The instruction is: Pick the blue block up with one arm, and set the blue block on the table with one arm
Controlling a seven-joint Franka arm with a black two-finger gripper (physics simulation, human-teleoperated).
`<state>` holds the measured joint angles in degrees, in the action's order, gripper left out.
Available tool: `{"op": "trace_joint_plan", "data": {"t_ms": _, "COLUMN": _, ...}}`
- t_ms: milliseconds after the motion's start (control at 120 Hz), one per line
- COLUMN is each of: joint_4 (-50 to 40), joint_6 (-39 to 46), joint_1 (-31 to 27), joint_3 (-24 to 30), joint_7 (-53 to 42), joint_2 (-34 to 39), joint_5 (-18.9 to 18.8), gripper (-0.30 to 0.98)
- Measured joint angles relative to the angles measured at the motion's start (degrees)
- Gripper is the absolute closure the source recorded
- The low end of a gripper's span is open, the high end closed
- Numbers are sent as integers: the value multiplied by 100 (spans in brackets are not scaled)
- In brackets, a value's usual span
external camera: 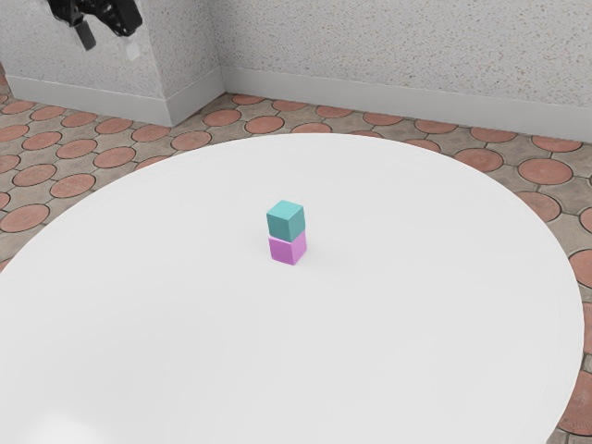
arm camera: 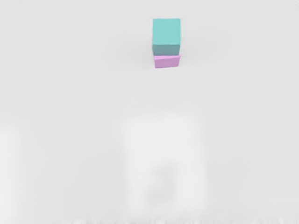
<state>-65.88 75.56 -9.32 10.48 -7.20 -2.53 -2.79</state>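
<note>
While the robot's black gripper (external camera: pixel 109 41) hangs in the upper-left corner of the exterior view, cut off by the frame's top edge, its two fingers (external camera: pixel 85 35) stand spread, w/ a clear gap b/w them. From where I'm standing it's well apart from the blocks & seen against the speckled wall (external camera: pixel 398 42).

Blue block (external camera: pixel 286 221), more of a blue-green really, sits just above ctr of the exterior view, upright & stacked right on top of the pink block (external camera: pixel 287 248). The two touch, sides roughly in line, tho the pink one looks turned a touch relative to the blue. Pink block rests on the round white table (external camera: pixel 416 305), which takes up most of the frame from the middle down to the btm edge. Lower left of that view has a bright patch (external camera: pixel 63 431) on the tabletop.

Wrist view looks down on the same stack: blue block's top & one side face, w/ a strip of the pink block's side under it. Nearby on the white surface lies a pale, soft-edged patch of light (arm camera: pixel 163 140) w/ a faint grey smudge (arm camera: pixel 161 184) in it.

Bkgd of the exterior view: reddish rounded floor tiles (external camera: pixel 478 160) around the table's far edge, then a grey baseboard (external camera: pixel 370 99) along the wall's foot.
</note>
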Motion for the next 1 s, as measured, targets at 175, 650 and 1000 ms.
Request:
{"op": "trace_joint_plan", "data": {"t_ms": 175, "joint_4": -225, "joint_6": 438, "joint_1": -113, "joint_3": 40, "joint_7": -143, "joint_2": -1533, "joint_5": -331, "gripper": 0}}
{"op": "trace_joint_plan", "data": {"t_ms": 650, "joint_4": -1638, "joint_6": 2434, "joint_1": -13, "joint_3": -188, "joint_7": -264, "joint_2": -2129, "joint_5": -497, "gripper": 0}}
{"op": "trace_joint_plan", "data": {"t_ms": 1000, "joint_4": -405, "joint_6": 2611, "joint_1": 248, "joint_3": -142, "joint_7": 9, "joint_2": -3170, "joint_5": -310, "gripper": 0}}
